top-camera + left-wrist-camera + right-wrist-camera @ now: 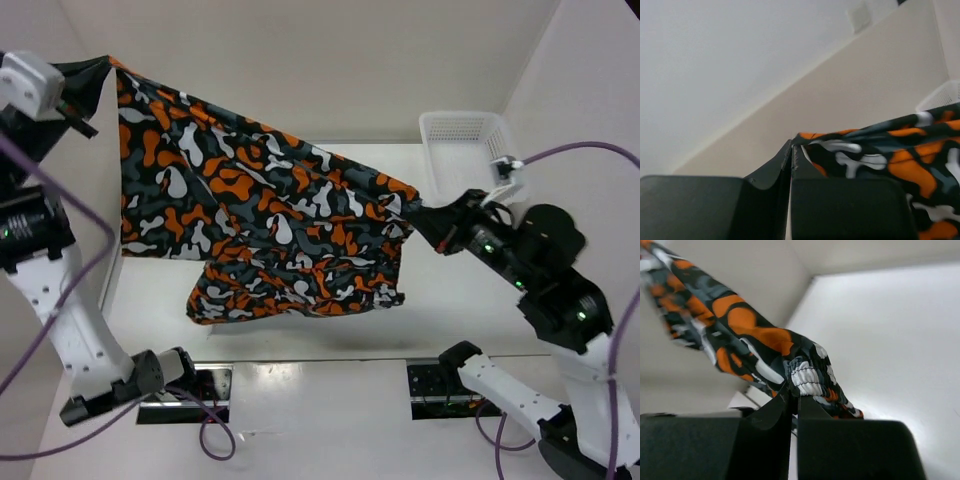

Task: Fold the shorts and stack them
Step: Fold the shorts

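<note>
the left fingers (pixel 771 172) are pinched tight on one corner of the shorts (pixel 270 220), the cloth bunched right at their tips. the right fingers (pixel 770 412) are closed the same way on the opposite corner, gripping a gathered bit of edge (hem or waistband, it cannot be told). between them the shorts hang stretched in the air, high on the left and lower on the right, the loose lower part sagging above the bench (pixel 470 300). a white mesh basket (pixel 460 140) stands far right, apart. this looks like the spreading step ahead of the first fold. the next move likely calls for lowering both corners together so the cloth lands flat.
</note>
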`<move>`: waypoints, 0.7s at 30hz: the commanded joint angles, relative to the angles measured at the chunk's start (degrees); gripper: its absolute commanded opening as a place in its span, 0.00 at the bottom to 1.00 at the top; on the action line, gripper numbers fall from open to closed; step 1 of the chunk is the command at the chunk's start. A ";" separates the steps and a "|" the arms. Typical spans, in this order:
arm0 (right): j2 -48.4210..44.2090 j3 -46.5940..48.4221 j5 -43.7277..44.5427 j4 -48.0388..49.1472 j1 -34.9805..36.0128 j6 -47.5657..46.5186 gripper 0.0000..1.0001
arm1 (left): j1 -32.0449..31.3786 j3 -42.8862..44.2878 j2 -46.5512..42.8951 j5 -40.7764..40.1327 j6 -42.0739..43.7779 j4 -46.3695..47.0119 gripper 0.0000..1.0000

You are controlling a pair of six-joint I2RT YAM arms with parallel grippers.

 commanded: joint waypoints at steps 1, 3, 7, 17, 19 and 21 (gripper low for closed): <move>2.22 -6.94 10.51 0.74 -0.13 1.08 0.00 | 1.73 -3.84 8.85 -6.27 1.93 0.17 0.00; 7.22 -8.36 11.83 3.47 -0.13 1.08 0.00 | 1.02 -6.47 11.83 -6.27 1.93 -0.45 0.00; 17.06 -7.57 14.47 6.28 -2.23 -0.06 0.00 | -0.90 -9.46 18.67 -6.36 1.93 -0.97 0.00; 34.92 -8.26 8.06 14.19 -7.51 -3.58 0.00 | -8.46 -19.64 25.38 -11.19 1.93 -6.06 0.00; 34.94 -10.10 7.44 14.90 -7.51 -3.58 0.00 | -10.83 -27.28 23.81 -13.21 1.93 -8.34 0.00; 34.94 -11.25 7.44 15.42 -7.51 -3.58 0.00 | -14.33 -33.69 22.40 -14.87 1.93 -8.36 0.00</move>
